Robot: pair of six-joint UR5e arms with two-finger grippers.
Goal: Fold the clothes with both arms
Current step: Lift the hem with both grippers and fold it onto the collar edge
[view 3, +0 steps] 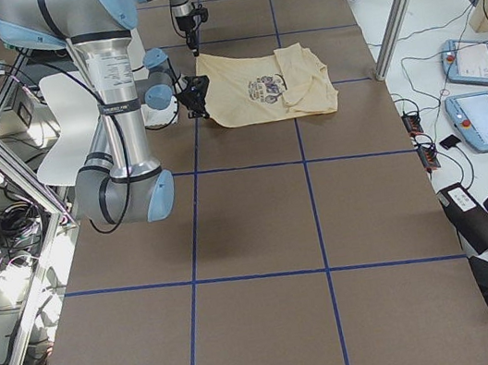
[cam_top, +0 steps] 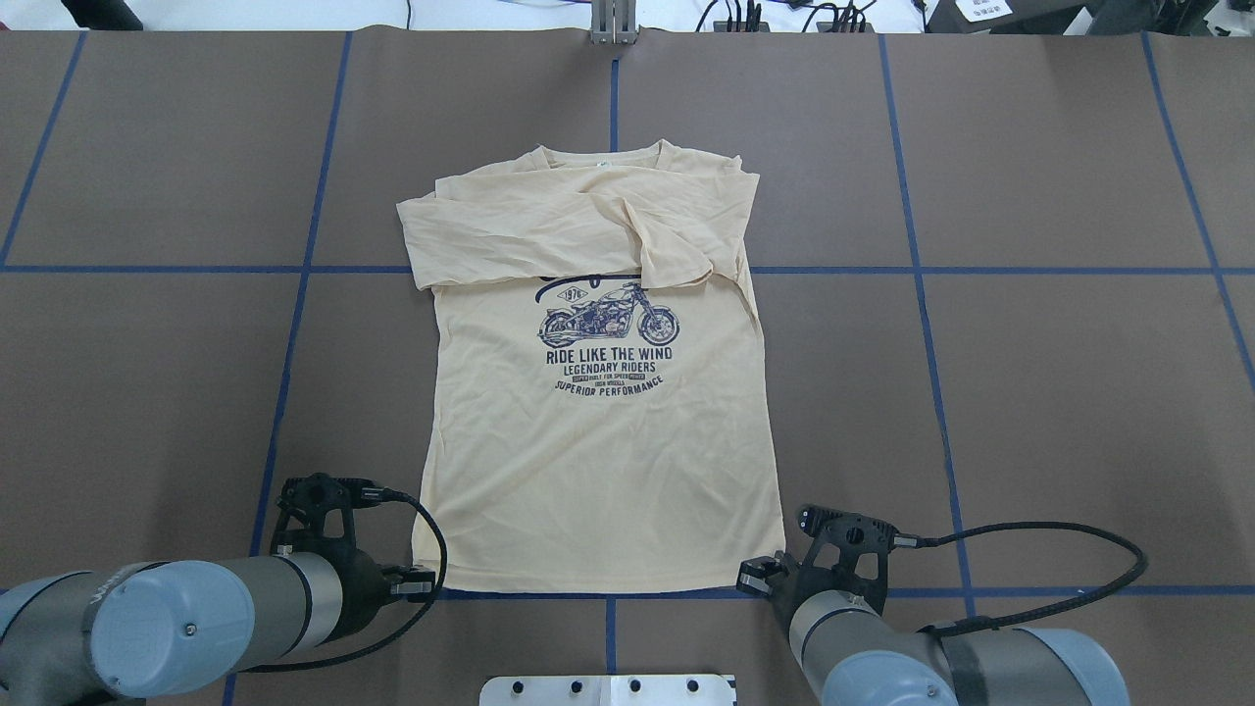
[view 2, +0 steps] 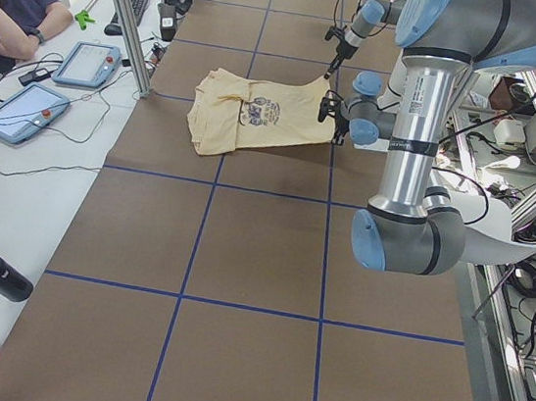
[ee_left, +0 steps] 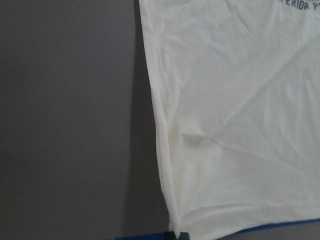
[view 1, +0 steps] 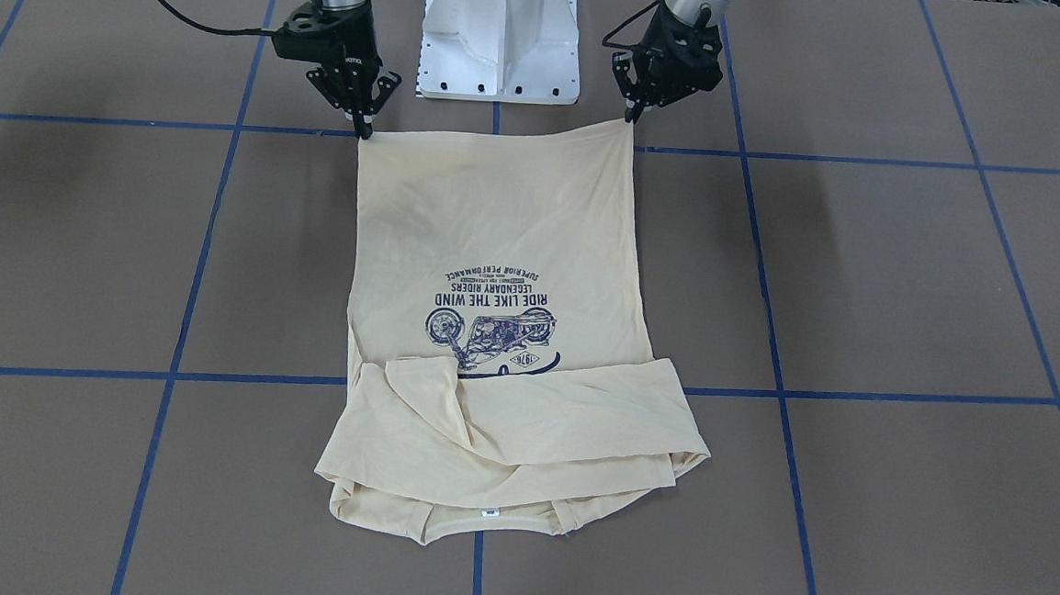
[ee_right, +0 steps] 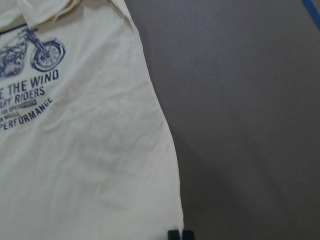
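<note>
Left gripper (view 1: 634, 116): closed, pinching left hem corner of shirt (cam_top: 598, 471).
Right gripper (view 1: 364, 129): closed, pinching right hem corner.
Placement: shirt mid-table (cam_top: 1029, 392), hem end lifted, print up, sleeves folded across far end.

The shirt (cam_top: 598, 480) print (cam_top: 610, 338), well beyond the left tool (view 1: 631, 118) and right tool (view 1: 363, 131), reads "1976", "RIDE LIKE THE WIND", "LEGENDARY RIDERS", "SUPERIOR PERFORMANCE".

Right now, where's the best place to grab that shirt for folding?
Its two hem corners, from the robot's side. The shirt's hem end is held up off the table, sleeves already folded across the chest, hem nearest the base; the left end effector and right end effector pinch those corners.
</note>
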